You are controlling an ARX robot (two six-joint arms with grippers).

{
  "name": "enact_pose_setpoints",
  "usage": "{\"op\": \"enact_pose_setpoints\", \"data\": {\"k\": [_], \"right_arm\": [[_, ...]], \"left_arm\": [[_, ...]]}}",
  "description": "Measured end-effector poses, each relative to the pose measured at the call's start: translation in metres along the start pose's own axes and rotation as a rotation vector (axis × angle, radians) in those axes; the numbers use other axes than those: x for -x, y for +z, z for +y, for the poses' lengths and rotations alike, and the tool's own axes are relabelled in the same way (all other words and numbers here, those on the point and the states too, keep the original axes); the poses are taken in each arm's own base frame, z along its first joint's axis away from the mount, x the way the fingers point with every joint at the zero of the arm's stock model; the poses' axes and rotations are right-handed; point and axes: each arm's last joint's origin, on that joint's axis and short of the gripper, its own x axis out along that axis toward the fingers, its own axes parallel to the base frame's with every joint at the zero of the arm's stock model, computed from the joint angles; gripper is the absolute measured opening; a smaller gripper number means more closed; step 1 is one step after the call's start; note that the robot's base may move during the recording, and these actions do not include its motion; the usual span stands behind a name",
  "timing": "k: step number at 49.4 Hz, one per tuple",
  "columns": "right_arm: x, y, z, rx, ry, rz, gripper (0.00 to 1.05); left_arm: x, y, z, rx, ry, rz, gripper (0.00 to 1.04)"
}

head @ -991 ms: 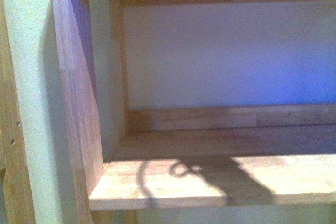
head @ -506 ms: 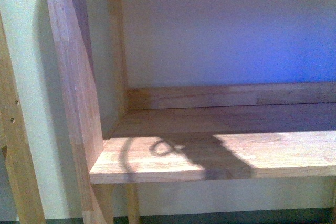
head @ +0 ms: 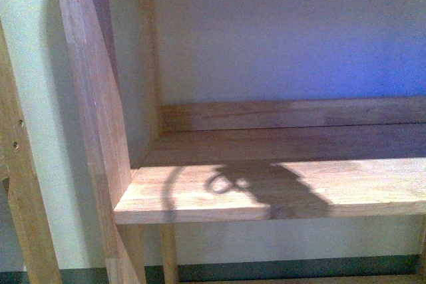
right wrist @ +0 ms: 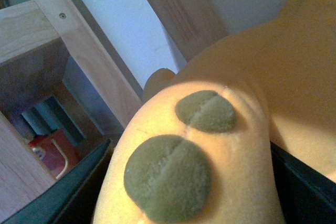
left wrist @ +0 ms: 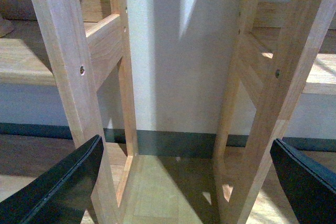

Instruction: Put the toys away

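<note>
Filling most of the right wrist view is the plush toy (right wrist: 220,145), fuzzy orange-yellow w/ two round olive-green patches stitched down the middle, and it's wedged btw the dark fingers (right wrist: 79,192) of the right hand (right wrist: 194,182), which is clamped on it from both sides. Around it there's wooden shelf framing (right wrist: 84,56) close by plus a red thing (right wrist: 52,153) low in the bg. The left hand (left wrist: 184,182) is spread wide w/ nothing in it, facing shelf legs (left wrist: 63,77) and a white wall (left wrist: 178,77), while the front cam only gets a bare shelf board (head: 266,194) w/ a shadow on it.
</note>
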Motion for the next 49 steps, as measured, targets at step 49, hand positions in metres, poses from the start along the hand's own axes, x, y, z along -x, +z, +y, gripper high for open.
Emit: {"op": "enact_pose_setpoints", "data": {"k": [49], "right_arm": [[0.123, 0.034, 0.043, 0.399, -0.148, -0.183, 1.04]], "left_arm": [[0.0, 0.0, 0.0, 0.0, 0.0, 0.0, 0.99]]}}
